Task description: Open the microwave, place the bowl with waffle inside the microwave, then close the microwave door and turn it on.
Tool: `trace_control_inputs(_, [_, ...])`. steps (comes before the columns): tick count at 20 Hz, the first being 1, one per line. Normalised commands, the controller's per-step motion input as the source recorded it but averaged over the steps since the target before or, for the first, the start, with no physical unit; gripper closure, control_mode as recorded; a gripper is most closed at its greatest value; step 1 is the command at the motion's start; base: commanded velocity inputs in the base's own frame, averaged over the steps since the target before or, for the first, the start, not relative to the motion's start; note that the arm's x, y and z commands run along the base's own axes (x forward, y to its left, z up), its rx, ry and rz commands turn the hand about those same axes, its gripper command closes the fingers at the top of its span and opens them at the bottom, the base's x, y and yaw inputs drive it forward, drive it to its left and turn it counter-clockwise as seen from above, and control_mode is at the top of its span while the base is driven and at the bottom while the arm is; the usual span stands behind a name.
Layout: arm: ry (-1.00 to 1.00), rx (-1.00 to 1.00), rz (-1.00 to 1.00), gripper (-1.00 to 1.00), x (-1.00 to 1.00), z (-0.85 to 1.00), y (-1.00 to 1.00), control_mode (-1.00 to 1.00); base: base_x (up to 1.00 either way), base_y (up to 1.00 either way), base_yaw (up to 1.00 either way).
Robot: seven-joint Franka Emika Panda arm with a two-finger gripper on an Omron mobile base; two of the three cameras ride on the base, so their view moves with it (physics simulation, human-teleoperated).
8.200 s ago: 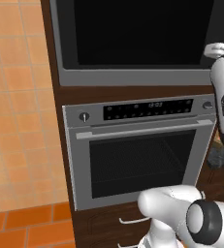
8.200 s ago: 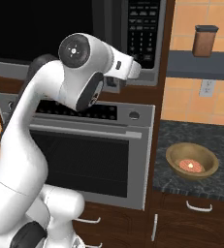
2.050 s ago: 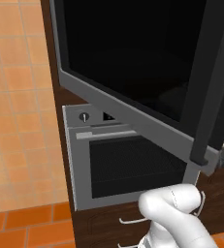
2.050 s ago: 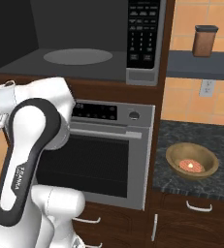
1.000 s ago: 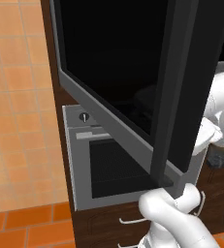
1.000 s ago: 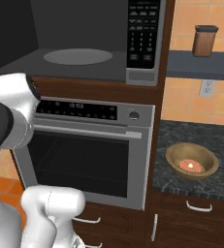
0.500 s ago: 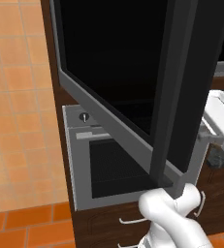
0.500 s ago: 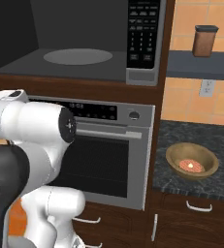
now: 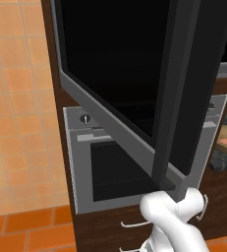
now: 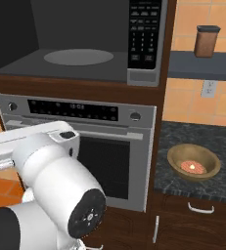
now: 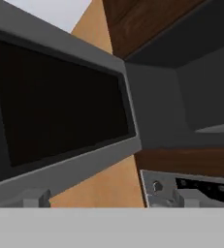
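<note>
The microwave door (image 9: 134,83) fills the centre of the left base view, swung wide, so the microwave (image 10: 85,53) at upper left of the right base view stands open: step one looks done. The bowl with waffle (image 10: 193,162) waits on the counter at lower right. The gripper (image 11: 111,198) is spread apart, empty.

Kitchen: built-in microwave (image 10: 85,58) above oven (image 10: 85,146), stone counter (image 10: 217,146).
</note>
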Motion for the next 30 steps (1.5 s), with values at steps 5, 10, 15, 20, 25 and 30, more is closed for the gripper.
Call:
trace_control_inputs(5, [0.24,0.17,-0.52,-1.00,0.00,-0.27,-1.00,-1.00,0.00,0.00,0.00])
trace_control_inputs(10, [0.22,0.23,-0.34,-1.00,0.04,-0.33,-1.00,-1.00,0.00,0.00,0.00])
trace_control_inputs(15, [0.30,0.23,-0.25,-1.00,0.33,-0.37,-1.00,-1.00,0.00,0.00,0.00])
trace_control_inputs(20, [0.46,0.14,-0.18,-1.00,0.44,-0.39,-0.83,-1.00,0.00,0.00,0.00])
trace_control_inputs(25, [0.39,0.10,-0.11,-1.00,0.59,-0.64,-0.64,-1.00,0.00,0.00,0.00])
trace_control_inputs(30, [0.38,0.09,-0.01,-1.00,0.96,-0.74,-0.68,-1.00,0.00,0.00,0.00])
